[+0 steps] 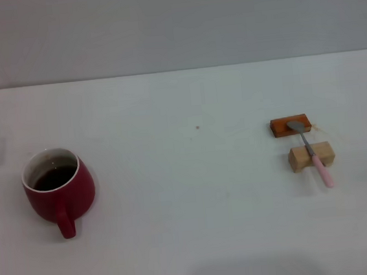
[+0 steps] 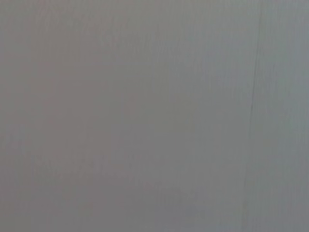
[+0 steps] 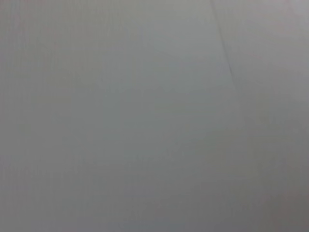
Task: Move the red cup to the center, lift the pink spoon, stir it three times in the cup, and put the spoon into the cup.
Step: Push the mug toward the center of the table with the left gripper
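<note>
I see the red cup [image 1: 58,186] upright at the worktop's [image 1: 190,208] left, dark liquid inside. The pink spoon [image 1: 312,152] lies at right across the tan block [image 1: 311,156], bowl on the orange-brown block [image 1: 290,126]. Neither pincer is in view; state unknown.

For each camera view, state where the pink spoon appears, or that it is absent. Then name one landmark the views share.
Head view: the pink spoon lies on the right, bowl on the orange-brown block, neck across the tan block.
Left wrist view: not in it; only a plain grey surface.
Right wrist view: not in it; only a plain grey surface.
Shared landmark: none can be told.
</note>
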Tool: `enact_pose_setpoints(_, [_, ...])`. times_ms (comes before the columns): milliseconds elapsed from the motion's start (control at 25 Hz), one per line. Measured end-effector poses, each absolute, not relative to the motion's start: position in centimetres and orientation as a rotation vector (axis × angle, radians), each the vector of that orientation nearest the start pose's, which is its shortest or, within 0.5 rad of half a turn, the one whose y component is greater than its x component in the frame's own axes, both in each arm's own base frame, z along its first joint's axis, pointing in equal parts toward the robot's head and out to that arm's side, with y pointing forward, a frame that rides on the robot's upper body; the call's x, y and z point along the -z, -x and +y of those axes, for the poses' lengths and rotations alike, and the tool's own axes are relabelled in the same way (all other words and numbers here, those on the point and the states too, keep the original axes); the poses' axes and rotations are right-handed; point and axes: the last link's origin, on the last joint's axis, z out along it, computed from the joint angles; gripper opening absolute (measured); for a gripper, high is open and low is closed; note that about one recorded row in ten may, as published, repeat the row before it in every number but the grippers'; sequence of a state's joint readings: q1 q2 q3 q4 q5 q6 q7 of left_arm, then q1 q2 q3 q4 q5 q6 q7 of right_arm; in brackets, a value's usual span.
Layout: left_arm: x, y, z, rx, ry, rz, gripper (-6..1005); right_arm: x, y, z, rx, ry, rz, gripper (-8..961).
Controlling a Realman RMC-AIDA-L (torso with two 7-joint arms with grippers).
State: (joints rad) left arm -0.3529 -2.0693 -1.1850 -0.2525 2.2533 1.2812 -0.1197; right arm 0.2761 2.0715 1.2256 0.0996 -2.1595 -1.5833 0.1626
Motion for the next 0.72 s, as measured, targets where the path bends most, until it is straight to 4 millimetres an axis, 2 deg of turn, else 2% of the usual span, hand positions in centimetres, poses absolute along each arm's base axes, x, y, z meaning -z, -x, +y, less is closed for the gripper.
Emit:
enact_pose_setpoints(280, [-5.1,35.4,31.7,0.781,1.145,-0.559,765,-9.1,-38.4,24.9,-0.742,0.927,0.395,760])
enact_pose_setpoints(560, [-4.8,36.8,31.3,0.701,1.163,-0.598,753,-9.1,-38.4,25.0,-0.743,0.925,0.397,760])
enact_pose_setpoints(720, [-4.8,38.0,30.4,0.634,1.183,-0.595,507,-9.2,-38.3,25.1,-0.744,0.922,0.399,760])
